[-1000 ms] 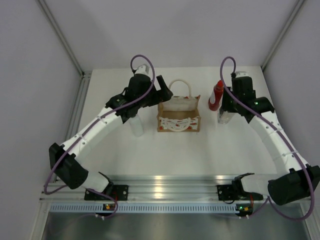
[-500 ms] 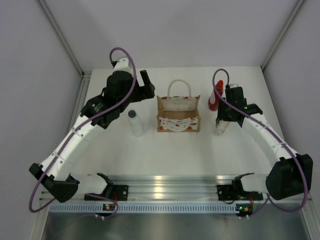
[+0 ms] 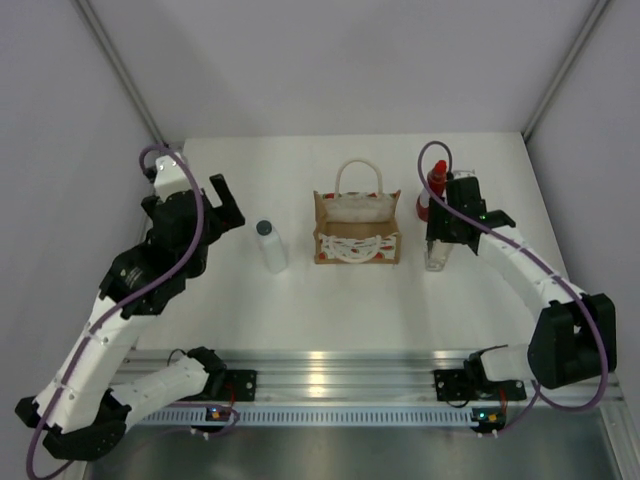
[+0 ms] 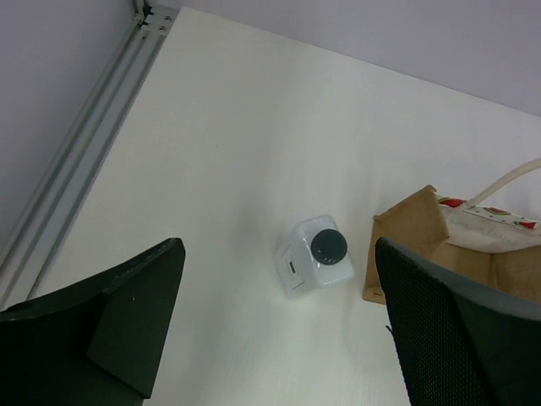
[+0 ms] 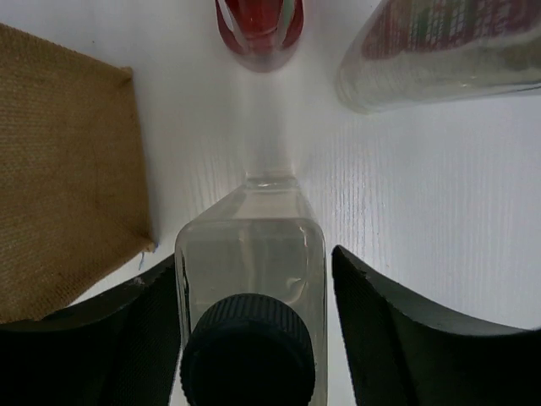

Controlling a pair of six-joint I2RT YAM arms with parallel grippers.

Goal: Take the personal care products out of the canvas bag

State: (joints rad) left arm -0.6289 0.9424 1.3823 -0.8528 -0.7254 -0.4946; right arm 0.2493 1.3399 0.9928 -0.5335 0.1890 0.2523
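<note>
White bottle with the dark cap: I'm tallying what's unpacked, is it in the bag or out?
Out. The white bottle stands upright on the table, left of the canvas bag, a gap between them.

Tan canvas bag (image 3: 357, 243), red-and-white front pattern, white bottle (image 4: 297, 264), dark cap (image 4: 328, 245), red bottle (image 5: 258, 30), pale bottle (image 5: 251, 254), black cap (image 5: 248, 347)

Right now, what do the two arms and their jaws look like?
The left arm and right arm match: white segmented links joined by bulky black joint housings, each with a purple cable looping along it. The jaws are black, flat, broad paddles; the left wrist view shows a fine mesh texture on one inner face.
</note>
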